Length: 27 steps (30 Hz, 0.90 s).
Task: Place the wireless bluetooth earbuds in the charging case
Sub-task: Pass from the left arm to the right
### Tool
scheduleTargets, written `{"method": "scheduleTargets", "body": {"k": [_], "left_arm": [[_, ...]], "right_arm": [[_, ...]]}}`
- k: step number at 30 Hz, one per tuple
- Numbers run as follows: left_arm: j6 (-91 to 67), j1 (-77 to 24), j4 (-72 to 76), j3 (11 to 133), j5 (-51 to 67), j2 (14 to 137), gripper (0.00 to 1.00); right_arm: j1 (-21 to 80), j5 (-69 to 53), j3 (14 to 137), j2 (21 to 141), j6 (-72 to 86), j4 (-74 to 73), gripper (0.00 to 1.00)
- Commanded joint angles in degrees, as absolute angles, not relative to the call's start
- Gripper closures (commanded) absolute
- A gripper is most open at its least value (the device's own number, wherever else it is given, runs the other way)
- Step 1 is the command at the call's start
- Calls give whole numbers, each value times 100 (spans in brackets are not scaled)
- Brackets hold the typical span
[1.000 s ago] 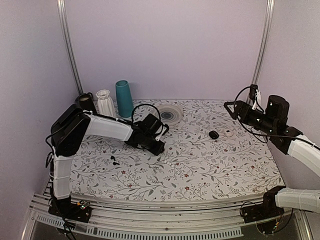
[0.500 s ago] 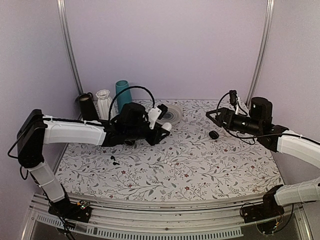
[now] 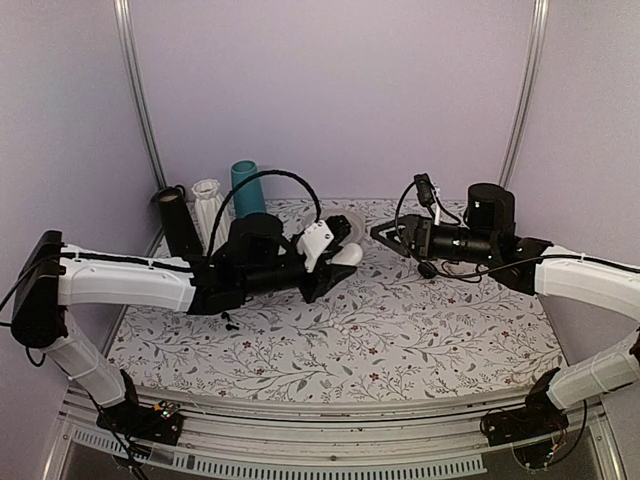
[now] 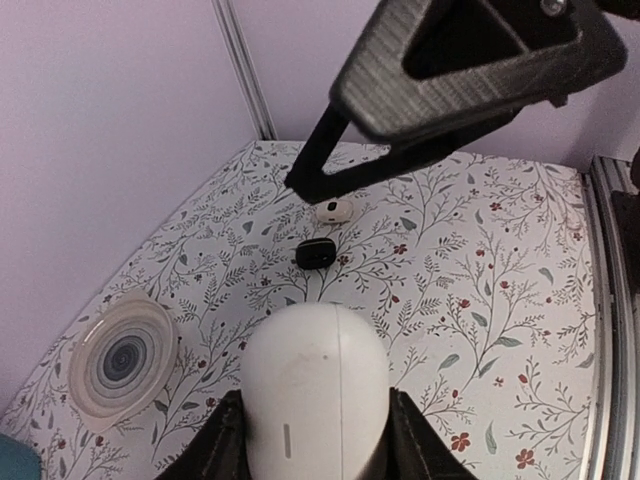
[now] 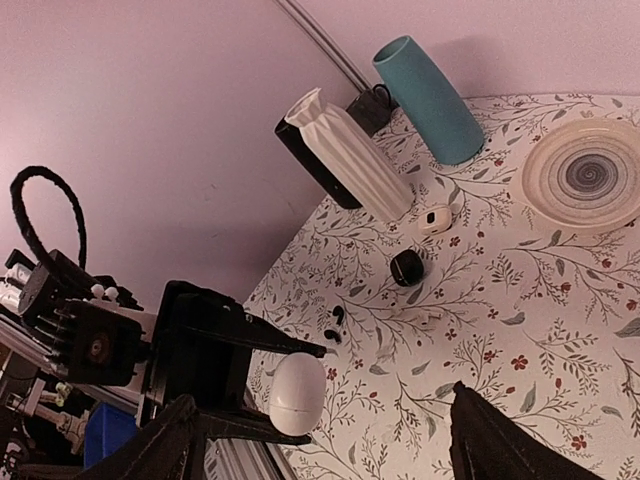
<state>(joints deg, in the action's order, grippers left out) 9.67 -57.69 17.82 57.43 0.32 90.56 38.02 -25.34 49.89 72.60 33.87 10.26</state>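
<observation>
My left gripper [image 3: 340,258] is shut on a closed white egg-shaped charging case [image 3: 347,254] and holds it above mid-table; the case fills the lower middle of the left wrist view [image 4: 315,390]. My right gripper [image 3: 383,235] is open and empty, level with the case and just to its right; its finger [image 4: 450,90] hangs over the case. The right wrist view shows the held case [image 5: 297,392] between the left fingers. Two black earbuds [image 3: 228,320] lie on the cloth at the left, also in the right wrist view [image 5: 335,322]. A faint pale bud [image 5: 424,318] lies near them.
A small black case [image 3: 428,269] and a small white case [image 4: 333,210] lie under my right arm. Another black case [image 5: 406,267] and a white one [image 5: 434,220] lie by the vases. A teal vase [image 3: 246,195], white vase [image 3: 208,203], black cylinder [image 3: 178,222] and plate [image 4: 122,360] stand at the back.
My left arm rose from the cloth and carried the white case up to mid-table. My right arm swung left, so its open gripper now sits close to the case.
</observation>
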Motion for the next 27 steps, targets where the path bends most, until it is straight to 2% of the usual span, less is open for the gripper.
{"method": "scheduleTargets", "body": {"k": [1,12,22,27], "left_arm": [[1639,-6088,2062,5687,-496,8851,73],[2173,-6414,2270,5634,-1247,8898,75],[2206,-6451,2285,5693,-1232,9008,75],[2212,-6450,2265,5704,-1230,9025,74]], "right_arm": [[4039,-2618,5305,7446,3394,914,18],[4287,-2724,5500,7611,3316,607,34],[4457,-2801,5697,7751,3141,362,42],[4509,-2911,5772,7882,3118,384,55]]}}
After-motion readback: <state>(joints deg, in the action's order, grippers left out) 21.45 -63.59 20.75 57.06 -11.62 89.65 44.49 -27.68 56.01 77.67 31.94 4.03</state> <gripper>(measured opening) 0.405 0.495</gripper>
